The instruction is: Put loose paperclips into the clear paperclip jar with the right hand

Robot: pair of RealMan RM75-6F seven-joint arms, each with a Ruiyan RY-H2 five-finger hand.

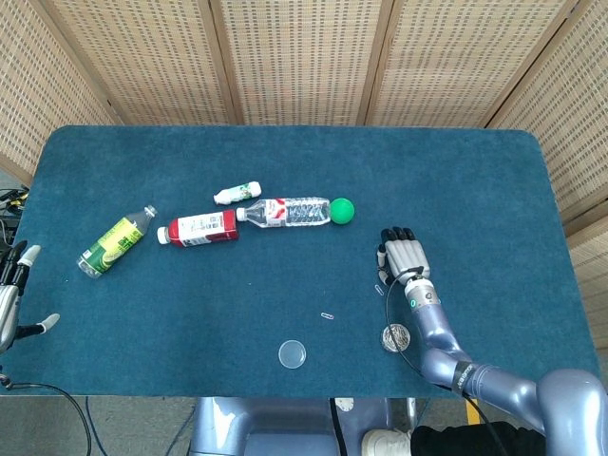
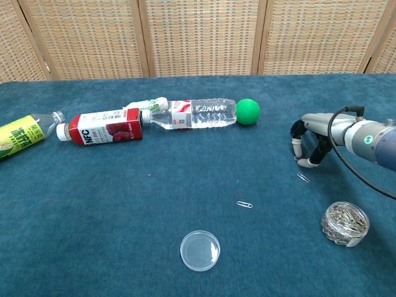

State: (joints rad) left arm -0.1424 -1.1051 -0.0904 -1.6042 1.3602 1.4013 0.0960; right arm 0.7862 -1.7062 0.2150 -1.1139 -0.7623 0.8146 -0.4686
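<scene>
Fingertips (image 2: pixel 305 163) of the right hand (image 2: pixel 312 133) curled downward over the dark teal felt tabletop (image 1: pixel 456 190), closed together on a small paperclip — a claw pose, palm down. Just beside and nearer than those tips, a small silver loose paperclip (image 2: pixel 303 177) flat on the cloth, apart from them in the chest view. Another silver paperclip (image 2: pixel 244 204) further toward the middle of the table, near the round clear plastic lid (image 2: pixel 200 250) at the front edge. Right of the lid, the clear paperclip jar (image 2: pixel 344 223), uncapped, upright and already filled with a heap of clips.

From the head view only: the knuckle side of that right hand (image 1: pixel 403 256) seen from above, fingers pointing away from the robot, grey forearm running back to the table's front right corner; the jar (image 1: pixel 395 336) just beside the wrist. Also there alone, the left hand (image 1: pixel 11 294) at the far left frame edge, off the table, fingers spread and holding nothing. Paperclip by the fingertips hard to make out from above — the chest view shows it plainly, along with a black cable looping over the wrist.

Further back on the cloth: a green ball (image 2: pixel 248 111) touching the base of a clear water bottle lying on its side (image 2: pixel 193 114), a red-labelled NFC juice bottle (image 2: pixel 102 128) beside it, a small white bottle (image 1: pixel 237 194) behind, and a yellow-green labelled bottle (image 1: pixel 116 240) well to the left. Woven rattan screens with wooden frames (image 1: pixel 304 57) behind the table.
</scene>
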